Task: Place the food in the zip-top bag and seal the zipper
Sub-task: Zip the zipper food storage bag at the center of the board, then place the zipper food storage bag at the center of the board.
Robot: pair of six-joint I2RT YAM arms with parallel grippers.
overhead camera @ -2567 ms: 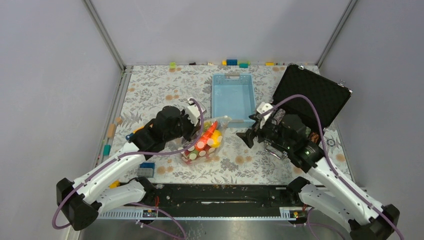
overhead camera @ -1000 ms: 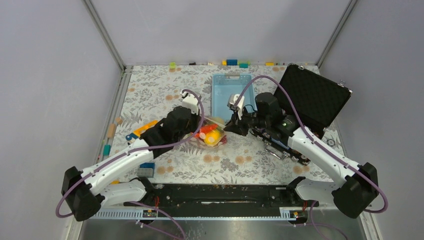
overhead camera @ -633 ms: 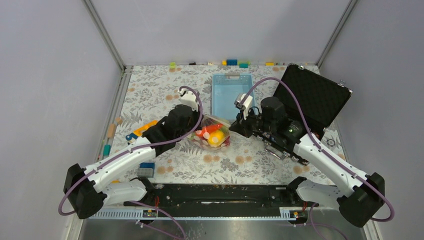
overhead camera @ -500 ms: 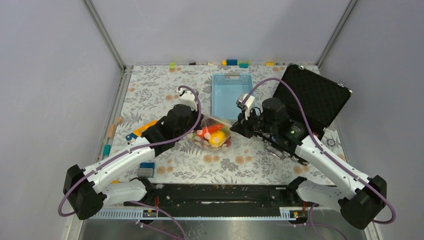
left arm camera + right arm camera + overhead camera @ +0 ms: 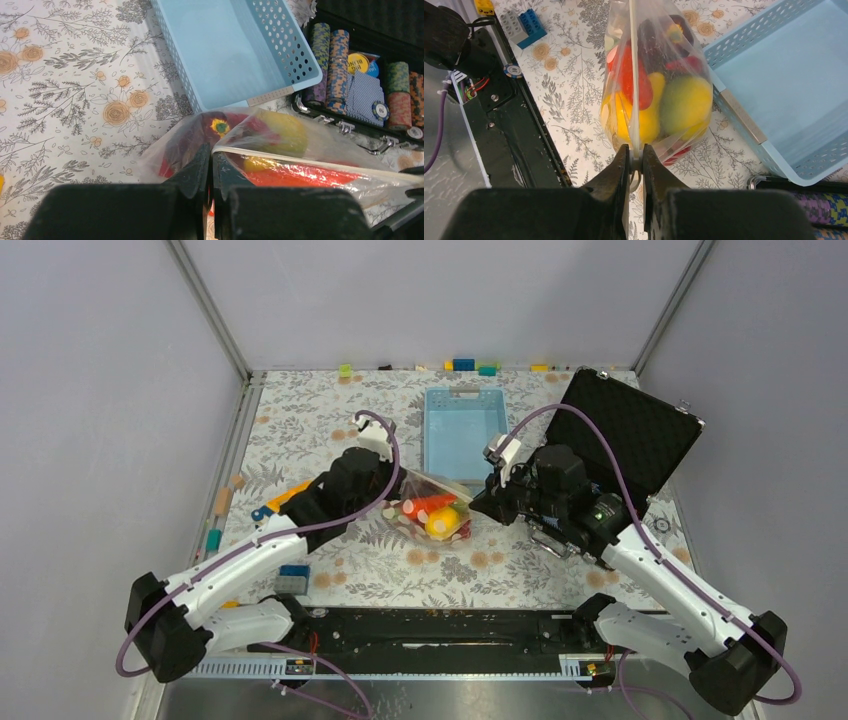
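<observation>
Between my two grippers, just on the near side of the blue basket (image 5: 462, 435), hangs the bag (image 5: 428, 512) with the food (image 5: 443, 524) inside it: red, yellow, orange and green pieces crowded behind the dotted plastic. My left gripper (image 5: 210, 156) is clamped on one end of the zipper (image 5: 634, 70) and my right gripper (image 5: 636, 156) on the other end, so the strip runs taut and straight between us.

Loading looks done to me. I see no loose fruit on the cloth, though a small orange thing (image 5: 290, 496) by my left arm is too small to make out. What is left is the seal. From my right wrist the strip reads as one thin whitish line, which suggests the two lips lie together, but I cannot tell whether they are pressed shut along the whole length. I judge a pinch run along it is yet to come. Whether the bag's bottom touches the table, I cannot tell either.

Under it all is a flowered cloth (image 5: 310, 425), grey stems and orange blooms on white. To the right an open black case (image 5: 655, 435) holds stacks of chips (image 5: 340, 50). Small coloured blocks (image 5: 463, 364) line the far edge, with a few more on the left. Plain grey walls (image 5: 430, 300) close in the left, far and right sides.
</observation>
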